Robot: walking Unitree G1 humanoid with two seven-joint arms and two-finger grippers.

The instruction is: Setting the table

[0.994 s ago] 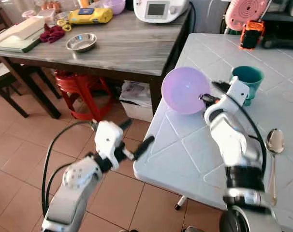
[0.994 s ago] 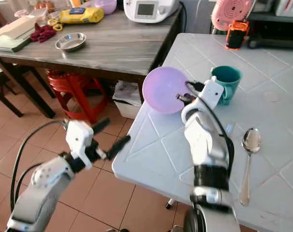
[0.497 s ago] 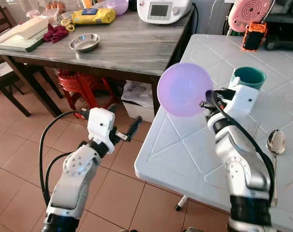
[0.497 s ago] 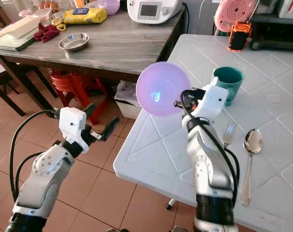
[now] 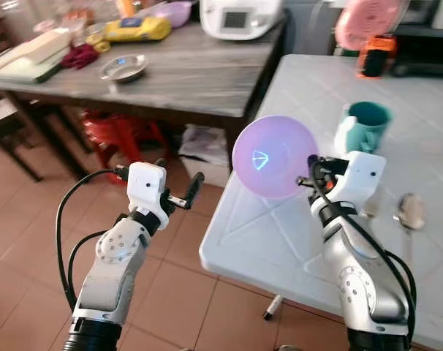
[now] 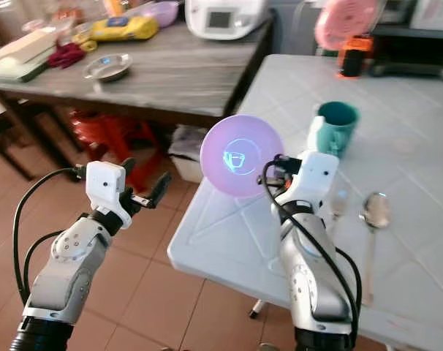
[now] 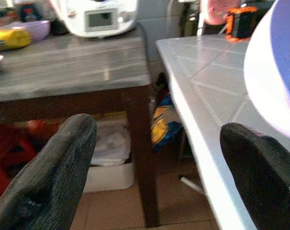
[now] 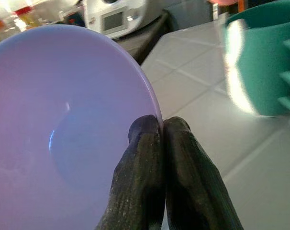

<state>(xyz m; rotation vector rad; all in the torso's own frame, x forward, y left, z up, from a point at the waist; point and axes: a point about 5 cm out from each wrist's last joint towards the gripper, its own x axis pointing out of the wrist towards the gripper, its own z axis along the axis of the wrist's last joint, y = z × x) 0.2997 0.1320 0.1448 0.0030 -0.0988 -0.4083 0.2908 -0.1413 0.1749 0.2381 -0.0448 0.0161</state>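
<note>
Pinching the rim of a purple bowl [image 5: 273, 156], the right gripper [image 5: 309, 162] holds it tilted in the air above the near corner of the white table [image 5: 280, 241], close to a teal cup [image 5: 368, 124] and a spoon [image 5: 409, 210]. Left wrist view: the left gripper [image 7: 154, 167] has its fingers spread wide, holding nothing, beside the table's edge. Right wrist view: both fingers [image 8: 146, 158] clamp the bowl's rim.

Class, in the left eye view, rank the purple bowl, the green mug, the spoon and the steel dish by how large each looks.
1. purple bowl, held nearest the camera, which enlarges it
2. green mug
3. steel dish and spoon: too alike and blurred to rank
</note>
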